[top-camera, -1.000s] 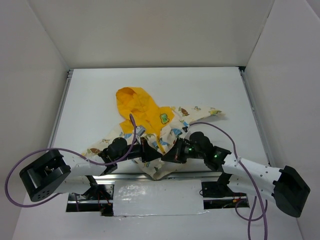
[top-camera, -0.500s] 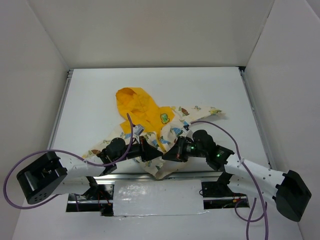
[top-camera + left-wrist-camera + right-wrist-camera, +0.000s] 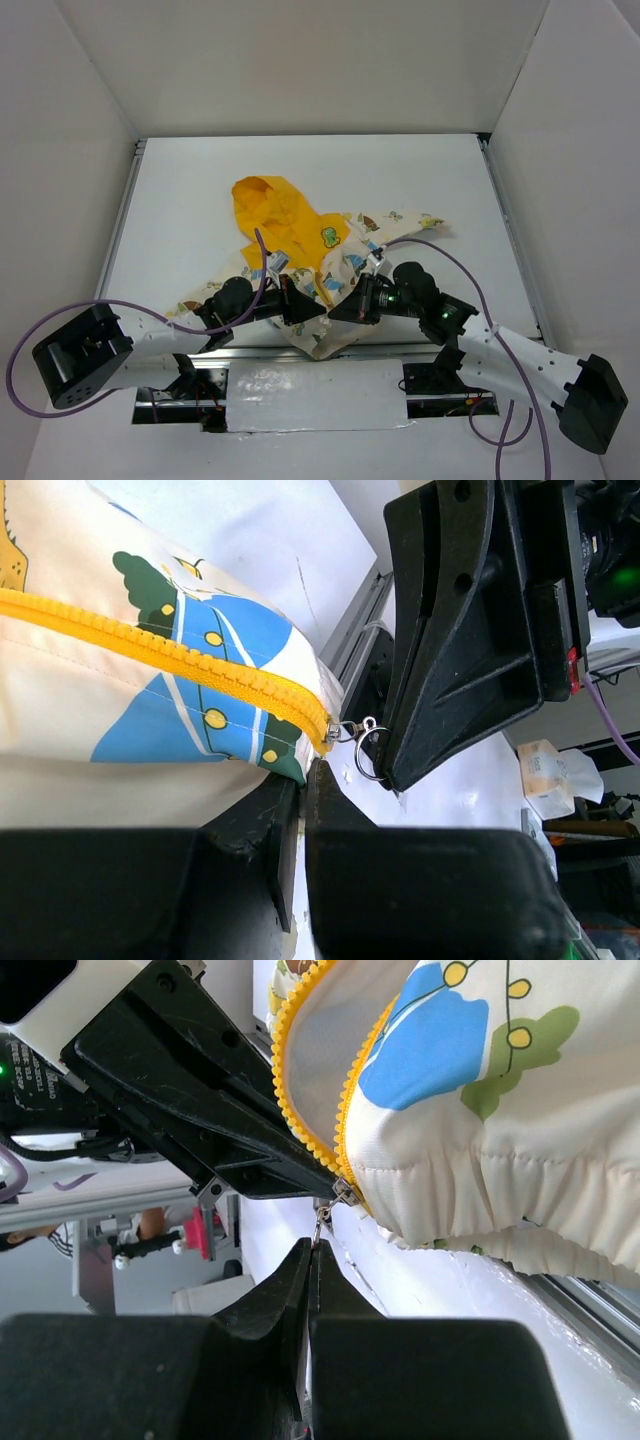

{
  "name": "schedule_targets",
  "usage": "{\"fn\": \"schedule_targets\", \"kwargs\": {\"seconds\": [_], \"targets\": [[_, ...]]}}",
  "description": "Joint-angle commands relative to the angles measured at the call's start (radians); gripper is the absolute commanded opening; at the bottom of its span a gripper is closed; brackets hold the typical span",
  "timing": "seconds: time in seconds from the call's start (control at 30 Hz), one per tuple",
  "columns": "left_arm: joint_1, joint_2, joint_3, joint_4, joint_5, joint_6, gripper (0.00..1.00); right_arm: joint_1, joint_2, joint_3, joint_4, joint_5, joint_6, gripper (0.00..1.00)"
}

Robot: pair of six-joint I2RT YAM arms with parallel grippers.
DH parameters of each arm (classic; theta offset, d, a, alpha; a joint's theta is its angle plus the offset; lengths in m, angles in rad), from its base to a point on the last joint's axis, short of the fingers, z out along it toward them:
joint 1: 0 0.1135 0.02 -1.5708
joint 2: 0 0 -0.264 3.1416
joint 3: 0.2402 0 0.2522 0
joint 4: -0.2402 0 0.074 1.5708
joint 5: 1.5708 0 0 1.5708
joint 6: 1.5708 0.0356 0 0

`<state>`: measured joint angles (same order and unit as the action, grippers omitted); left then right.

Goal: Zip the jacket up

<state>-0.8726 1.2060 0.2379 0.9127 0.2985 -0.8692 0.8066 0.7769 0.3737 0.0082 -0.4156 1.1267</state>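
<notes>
The jacket (image 3: 345, 262) lies on the white tabletop (image 3: 200, 190), close to the near edge, with its bottom front edge held up by the pincers. Its yellow hood (image 3: 268, 205) points away from the arms and its sleeves are spread to both sides. Both arms reach to the bottom hem of the jacket, and their tips meet there, just beside each other. The left pincer (image 3: 303, 778) is clenched on the lower edge of the jacket, right under the bottom end of the yellow zipper (image 3: 170, 650); the printed cream cloth goes down between its two black fingers. In the left wrist view, the zipper slider sits at this bottom end, and a small metal pull ring (image 3: 367, 748) hangs from it, touching the tip of the other arm's black finger. The right pincer (image 3: 312, 1250) is also clenched: in the right wrist view its two fingers are pressed together on the thin metal pull, directly below the slider. In this view the two rows of yellow teeth come together at the slider, and above it they stand apart, so the front of the jacket is open there.
</notes>
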Motion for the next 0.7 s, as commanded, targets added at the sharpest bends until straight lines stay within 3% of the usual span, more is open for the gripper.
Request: {"fn": "schedule_targets", "kwargs": {"seconds": [0.0, 0.33, 0.67], "targets": [[0.006, 0.017, -0.009, -0.051, -0.024, 0.026, 0.0, -0.01, -0.054, 0.033, 0.076, -0.035, -0.045, 0.0], [0.004, 0.049, -0.011, -0.009, 0.008, 0.018, 0.0, -0.063, 0.057, 0.024, 0.205, -0.103, 0.01, 0.0], [-0.02, 0.128, -0.035, 0.083, 0.027, -0.019, 0.0, -0.095, 0.229, 0.168, 0.259, -0.129, 0.03, 0.0]]}}
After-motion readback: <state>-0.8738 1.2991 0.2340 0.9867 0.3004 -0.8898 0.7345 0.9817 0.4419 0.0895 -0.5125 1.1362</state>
